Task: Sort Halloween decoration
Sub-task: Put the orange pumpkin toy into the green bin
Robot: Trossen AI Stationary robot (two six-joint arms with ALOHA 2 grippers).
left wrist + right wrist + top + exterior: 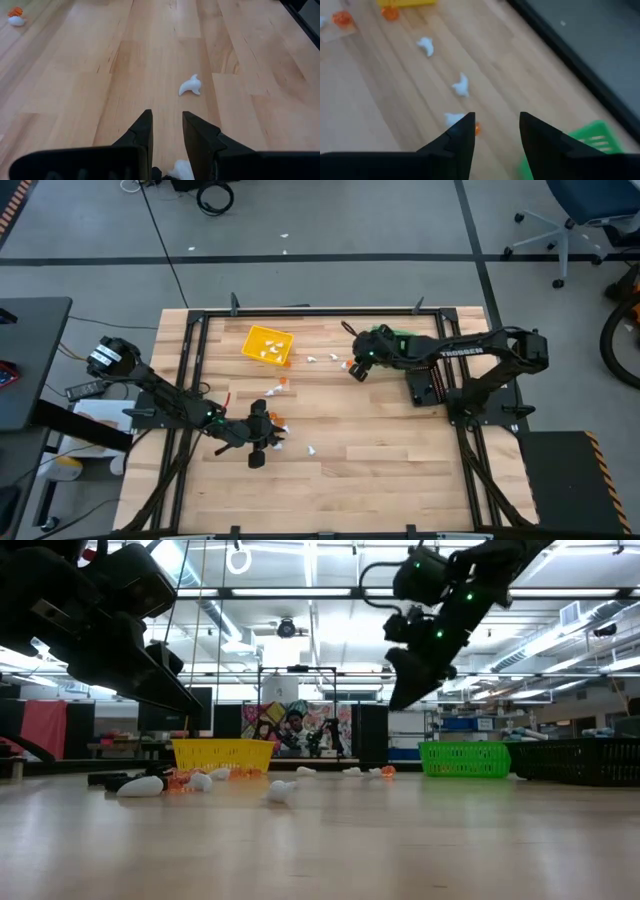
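Small white and orange Halloween decorations lie scattered on the wooden table (380, 470). My left gripper (262, 436) hovers open near the table's near left. One white trinket (190, 86) lies on the wood ahead of it, and another (180, 171) shows far back between its fingers. My right gripper (496, 131) stands open and holds nothing, high over the far middle beside the green bin (385, 335). Below it lie white trinkets (461, 85) and an orange one (477, 129). More trinkets lie in the yellow bin (267, 345). My left gripper: a white trinket (180, 171) shows low between the fingers, close to one finger (200, 150). I cannot tell whether it touches the fingers or lies on the table under them.
A black bin (580, 760) stands at the right past the green bin (463, 758). A dark metal frame (190, 380) runs around the table. Bare wood lies across the near middle and near right.
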